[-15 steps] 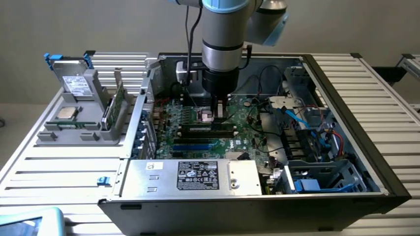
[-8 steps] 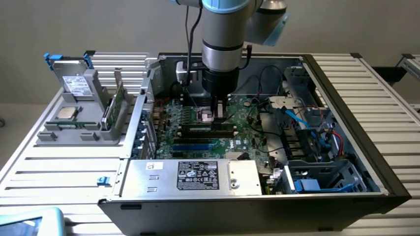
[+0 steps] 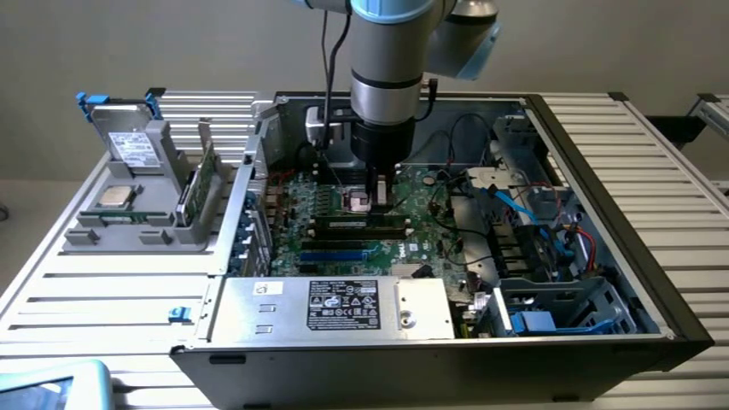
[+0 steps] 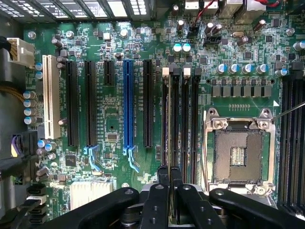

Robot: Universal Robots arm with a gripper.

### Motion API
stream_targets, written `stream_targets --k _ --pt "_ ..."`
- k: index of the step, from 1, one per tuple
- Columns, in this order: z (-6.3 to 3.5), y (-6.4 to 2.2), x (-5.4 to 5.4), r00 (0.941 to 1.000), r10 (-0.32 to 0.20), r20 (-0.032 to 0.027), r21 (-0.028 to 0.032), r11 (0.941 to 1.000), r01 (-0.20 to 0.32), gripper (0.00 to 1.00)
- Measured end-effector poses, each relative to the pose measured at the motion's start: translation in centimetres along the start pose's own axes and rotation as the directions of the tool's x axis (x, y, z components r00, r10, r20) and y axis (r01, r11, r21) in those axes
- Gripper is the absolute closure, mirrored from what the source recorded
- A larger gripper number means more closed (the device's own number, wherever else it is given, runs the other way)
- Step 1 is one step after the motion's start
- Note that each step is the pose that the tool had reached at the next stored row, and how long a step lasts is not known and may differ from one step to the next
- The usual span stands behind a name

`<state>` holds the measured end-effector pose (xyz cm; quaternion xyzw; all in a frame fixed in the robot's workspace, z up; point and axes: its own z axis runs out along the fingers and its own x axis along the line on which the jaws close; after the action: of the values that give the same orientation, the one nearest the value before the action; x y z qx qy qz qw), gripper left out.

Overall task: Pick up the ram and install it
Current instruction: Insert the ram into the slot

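The ram (image 4: 170, 119) shows edge-on in the wrist view as a thin pale strip. It runs from between my fingertips along one of the black memory slots (image 4: 183, 124) on the green motherboard (image 4: 109, 119). My gripper (image 4: 170, 179) is shut on the strip's near end, its black fingers (image 4: 163, 181) pressed close together. In the exterior view, my gripper (image 3: 381, 203) reaches straight down into the open computer case and stands just above the memory slots (image 3: 362, 225). How deep the ram sits in its slot cannot be told.
An empty processor socket (image 4: 238, 152) lies beside the memory slots, and long expansion slots (image 4: 128, 102) on the other side. The power supply (image 3: 330, 303) is at the front of the case and cables (image 3: 524, 213) on the exterior view's right. A grey holder (image 3: 80, 235) outside carries a drive (image 3: 135, 145), a silver chip (image 3: 118, 196) and a green strip (image 3: 197, 190).
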<state>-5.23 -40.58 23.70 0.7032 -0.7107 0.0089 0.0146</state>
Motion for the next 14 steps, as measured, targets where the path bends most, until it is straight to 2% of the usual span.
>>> stream_targets --k 14 --pt "0.15 -0.03 0.08 1.0 0.0 -0.0003 0.0004 1.0 0.0 0.87"
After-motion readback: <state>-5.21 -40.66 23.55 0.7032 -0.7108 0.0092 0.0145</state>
